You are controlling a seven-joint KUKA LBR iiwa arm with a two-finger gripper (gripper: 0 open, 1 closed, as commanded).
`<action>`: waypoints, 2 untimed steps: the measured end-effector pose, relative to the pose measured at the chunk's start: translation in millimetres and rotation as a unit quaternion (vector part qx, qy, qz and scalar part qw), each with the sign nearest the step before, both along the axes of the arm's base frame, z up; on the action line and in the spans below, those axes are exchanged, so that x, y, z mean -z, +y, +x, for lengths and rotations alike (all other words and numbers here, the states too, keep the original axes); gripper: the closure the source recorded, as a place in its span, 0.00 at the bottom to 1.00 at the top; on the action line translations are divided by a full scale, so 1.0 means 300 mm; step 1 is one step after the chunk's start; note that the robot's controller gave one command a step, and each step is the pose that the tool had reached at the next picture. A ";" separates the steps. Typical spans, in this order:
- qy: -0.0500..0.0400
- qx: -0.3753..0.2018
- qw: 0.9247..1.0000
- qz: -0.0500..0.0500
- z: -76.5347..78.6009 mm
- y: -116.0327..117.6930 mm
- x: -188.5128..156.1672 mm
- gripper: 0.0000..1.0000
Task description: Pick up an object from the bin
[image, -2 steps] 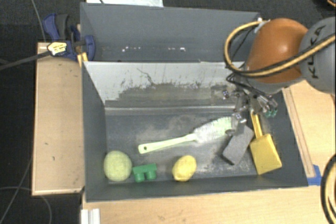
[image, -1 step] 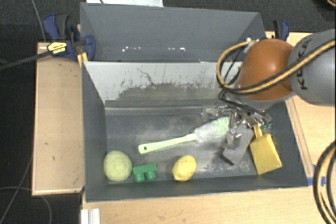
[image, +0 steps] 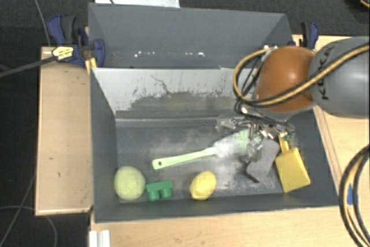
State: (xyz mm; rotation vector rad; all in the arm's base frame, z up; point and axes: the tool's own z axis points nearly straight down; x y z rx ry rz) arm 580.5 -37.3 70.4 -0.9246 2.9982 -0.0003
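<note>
My gripper (image: 255,135) hangs low at the right of the bin, under the arm's orange cover. It is right above the white bristle head of a pale green brush (image: 191,157), whose handle runs out to the left across the bin floor. A dark grey block (image: 262,164) lies tilted just below the gripper. A yellow block (image: 292,170) leans against the bin's right wall beside it.
Along the front wall lie a yellow lemon-shaped thing (image: 203,185), a small green brick (image: 159,190) and a yellow-green ball (image: 129,183). The arm and its cables come in from the right over the rim.
</note>
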 end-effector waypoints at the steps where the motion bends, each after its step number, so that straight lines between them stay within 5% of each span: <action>1: 0.006 -0.022 1.000 0.001 -0.048 0.013 0.000 1.00; 2: 0.006 -0.022 1.000 0.001 -0.048 0.013 0.000 1.00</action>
